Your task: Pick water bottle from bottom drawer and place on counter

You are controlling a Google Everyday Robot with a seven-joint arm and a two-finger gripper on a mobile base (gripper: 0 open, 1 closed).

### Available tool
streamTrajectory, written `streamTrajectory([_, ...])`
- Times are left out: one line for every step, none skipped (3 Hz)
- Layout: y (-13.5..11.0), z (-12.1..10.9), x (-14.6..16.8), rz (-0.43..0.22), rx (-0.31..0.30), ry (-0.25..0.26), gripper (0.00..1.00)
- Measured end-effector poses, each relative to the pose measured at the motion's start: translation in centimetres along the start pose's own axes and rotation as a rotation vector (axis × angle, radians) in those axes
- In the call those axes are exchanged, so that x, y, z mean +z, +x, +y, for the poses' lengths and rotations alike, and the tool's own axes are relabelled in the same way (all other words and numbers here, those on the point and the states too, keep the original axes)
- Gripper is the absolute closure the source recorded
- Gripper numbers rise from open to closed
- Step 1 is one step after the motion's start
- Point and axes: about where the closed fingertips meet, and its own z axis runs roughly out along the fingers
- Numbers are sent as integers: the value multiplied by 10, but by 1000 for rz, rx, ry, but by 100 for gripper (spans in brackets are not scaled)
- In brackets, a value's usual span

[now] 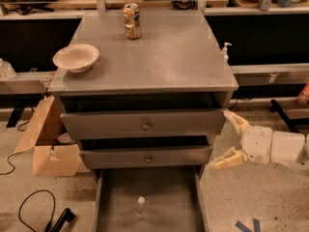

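Observation:
The water bottle, clear with a white cap, stands upright in the open bottom drawer at the frame's lower edge. The counter is the grey cabinet top above it. My gripper reaches in from the right, beside the cabinet's right side at the height of the middle drawer. Its two cream fingers are spread apart and hold nothing. It is up and to the right of the bottle.
On the counter stand a gold-and-red can at the back and a white bowl at the left. A small pump dispenser is at the right. A cardboard box and a black cable lie on the floor at the left.

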Motion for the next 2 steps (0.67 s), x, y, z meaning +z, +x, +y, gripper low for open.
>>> streamTrajectory([24,9,21,-63,-30,-24,0])
streamTrajectory([25,9,21,-62,-29,-24,0])
